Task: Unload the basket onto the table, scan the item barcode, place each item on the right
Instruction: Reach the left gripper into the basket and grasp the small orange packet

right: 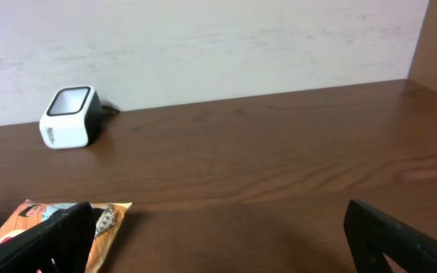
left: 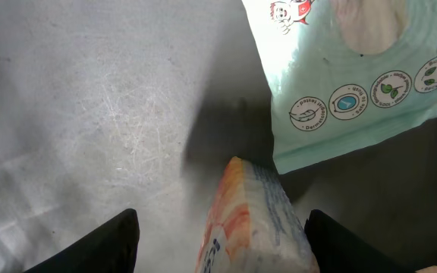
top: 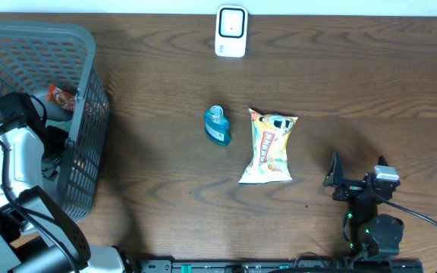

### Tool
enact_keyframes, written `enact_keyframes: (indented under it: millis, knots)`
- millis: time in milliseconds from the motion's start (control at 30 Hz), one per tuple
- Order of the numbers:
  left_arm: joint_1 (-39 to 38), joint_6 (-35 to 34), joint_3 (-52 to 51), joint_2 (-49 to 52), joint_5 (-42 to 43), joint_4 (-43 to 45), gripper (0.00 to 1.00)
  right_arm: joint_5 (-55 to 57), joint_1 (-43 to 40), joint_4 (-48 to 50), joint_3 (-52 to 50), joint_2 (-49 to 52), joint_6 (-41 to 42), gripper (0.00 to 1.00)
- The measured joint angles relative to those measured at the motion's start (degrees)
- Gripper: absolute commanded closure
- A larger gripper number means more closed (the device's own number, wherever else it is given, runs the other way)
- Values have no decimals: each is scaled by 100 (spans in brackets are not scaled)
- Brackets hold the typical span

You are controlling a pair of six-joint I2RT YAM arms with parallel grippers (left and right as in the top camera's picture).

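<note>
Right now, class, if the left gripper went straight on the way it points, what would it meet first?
The orange-and-white packet standing on edge between the left gripper's open jaws, inside the basket. The pale green pack lies further on, though depth is hard to judge.

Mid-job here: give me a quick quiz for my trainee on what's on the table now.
1. True or false: the white box-shaped scanner stands inside the grey plastic mesh basket.
2. Which lies nearest the small teal bottle? A the scanner; B the yellow snack packet; C the basket.
3. Fill in: the left gripper straddles an orange-and-white soft packet inside the ____.
Key: 1 false; 2 B; 3 basket.
</note>
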Motion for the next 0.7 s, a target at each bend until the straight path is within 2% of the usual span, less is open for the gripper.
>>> enact_keyframes:
  millis: [67, 133, 367, 400, 433, 700]
  knots:
    - [0, 0, 0, 0, -2, 4, 37, 0, 0, 0, 2, 0, 0, 1]
    - [0, 28, 0, 0, 2, 13, 50, 0, 0, 0, 2, 0, 0, 1]
    - [0, 52, 0, 0, 0, 35, 74, 0, 0, 0, 2, 0, 0, 1]
    - [0, 57, 0, 0, 2, 37, 79, 0, 0, 0, 0, 0, 0, 1]
    - [0, 57, 0, 0, -2, 39, 92, 0, 0, 0, 2, 0, 0, 1]
    - [0, 35, 0, 0, 0, 50, 93, 0, 0, 0, 0, 0, 0, 1]
